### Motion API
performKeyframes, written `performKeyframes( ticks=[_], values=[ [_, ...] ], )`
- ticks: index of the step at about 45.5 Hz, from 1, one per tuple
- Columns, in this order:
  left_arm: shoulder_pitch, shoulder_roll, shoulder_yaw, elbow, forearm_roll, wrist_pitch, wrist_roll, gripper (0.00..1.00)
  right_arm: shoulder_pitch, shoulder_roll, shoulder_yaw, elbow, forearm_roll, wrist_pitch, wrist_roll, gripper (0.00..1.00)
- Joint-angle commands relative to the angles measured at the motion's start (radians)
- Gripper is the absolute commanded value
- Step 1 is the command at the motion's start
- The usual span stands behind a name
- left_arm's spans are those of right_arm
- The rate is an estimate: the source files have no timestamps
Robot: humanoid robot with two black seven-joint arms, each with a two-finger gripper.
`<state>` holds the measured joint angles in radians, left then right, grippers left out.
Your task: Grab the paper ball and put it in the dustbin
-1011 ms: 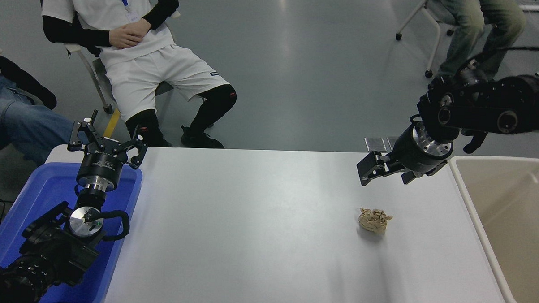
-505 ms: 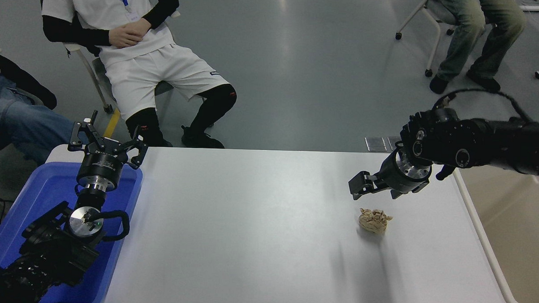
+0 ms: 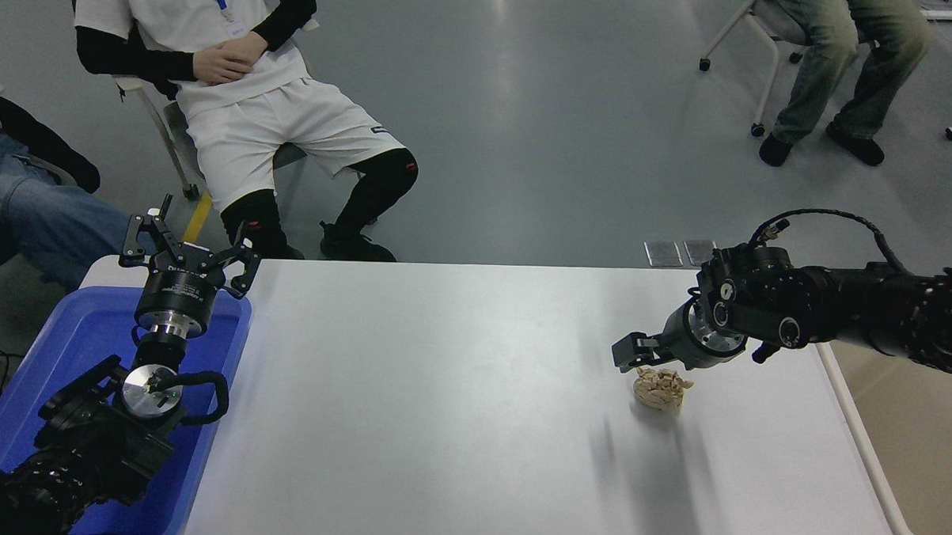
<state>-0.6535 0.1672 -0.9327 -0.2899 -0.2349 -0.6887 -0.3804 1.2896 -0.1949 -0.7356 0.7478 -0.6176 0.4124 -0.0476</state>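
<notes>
The paper ball (image 3: 660, 389), a small tan wrinkly lump, lies on the white table (image 3: 456, 393) right of its middle. My right gripper (image 3: 645, 360) comes in from the right edge and hangs low, open, its fingers just above and behind the ball; I cannot tell whether they touch it. The dustbin (image 3: 873, 463), a beige tub with a white rim, stands at the table's right end, partly hidden by my right arm. My left gripper (image 3: 185, 251) is parked open over the blue tray at the lower left.
A bright blue tray (image 3: 77, 341) sits at the table's left end under the left arm. A person in white (image 3: 237, 93) sits beyond the far left edge, another person's legs (image 3: 839, 66) show at the top right.
My right gripper has come down and slightly left, from well above the table to just over the paper ball. The ball and the left arm have not moved.
</notes>
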Motion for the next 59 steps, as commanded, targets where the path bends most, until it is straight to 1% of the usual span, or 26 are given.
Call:
performKeyframes(
  ticks=[1, 26, 52, 59],
  values=[
    [0.000, 0.000, 0.000, 0.000, 0.000, 0.000, 0.000, 0.99, -0.062, 0.002, 0.007, -0.028, -0.045, -0.050, 0.000, 1.00],
    [0.000, 0.000, -0.002, 0.000, 0.000, 0.000, 0.000, 0.99, -0.133, 0.003, 0.008, -0.090, -0.047, -0.110, 0.000, 1.00],
    [0.000, 0.000, 0.000, 0.000, 0.000, 0.000, 0.000, 0.99, -0.161, 0.015, 0.050, -0.091, -0.031, -0.116, 0.000, 1.00],
    [0.000, 0.000, -0.002, 0.000, 0.000, 0.001, 0.000, 0.99, -0.173, 0.023, 0.056, -0.093, -0.030, -0.184, -0.001, 1.00]
  ],
)
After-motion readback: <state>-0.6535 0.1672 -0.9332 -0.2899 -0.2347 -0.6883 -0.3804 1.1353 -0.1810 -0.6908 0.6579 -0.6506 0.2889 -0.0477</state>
